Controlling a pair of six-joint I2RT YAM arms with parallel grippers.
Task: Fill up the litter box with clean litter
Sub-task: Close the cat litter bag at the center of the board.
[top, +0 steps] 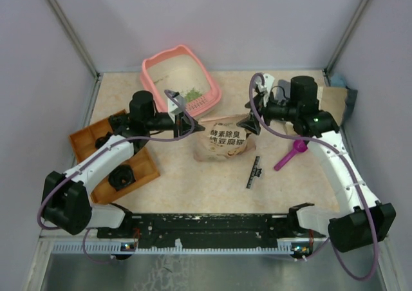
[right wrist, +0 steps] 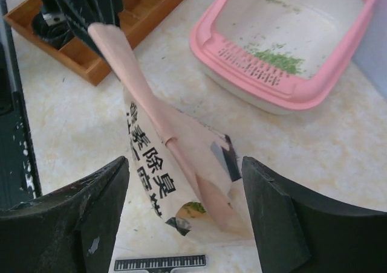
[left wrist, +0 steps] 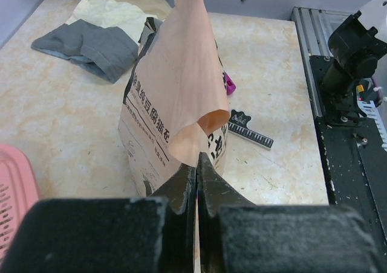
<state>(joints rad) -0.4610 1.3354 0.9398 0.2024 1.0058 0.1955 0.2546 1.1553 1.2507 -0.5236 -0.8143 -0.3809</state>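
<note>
Centrally, the left gripper (left wrist: 198, 158) is clamped tight on the top edge of the printed paper bag (left wrist: 181, 86), with no gap showing between its jaws. The pinched flap is drawn upward from the bag's body, presumably to keep the mouth lifted and the bag steady for pouring or scooping. The right gripper (right wrist: 184, 170) is spread wide with one finger on each side of the bag's opposite end, touching nothing. From this straddling pose it could either take a second grip or leave the bag to the left arm alone. A green and orange print shows on the bag's corner.

Beyond the bag, at the rear of the worktop (top: 193, 188), sits the litter box (right wrist: 290, 95). It is close to the bag's raised end, which would keep any tipping motion short. The clean litter (right wrist: 278, 58) inside is only a thin scatter against the perforated rim, so filling appears barely begun.

A magenta scoop (top: 290, 156) lies unused beside the right arm. A black ruler strip (top: 254, 172) lies in front of the bag. An orange compartment tray (top: 80, 140) sits under the left arm.
</note>
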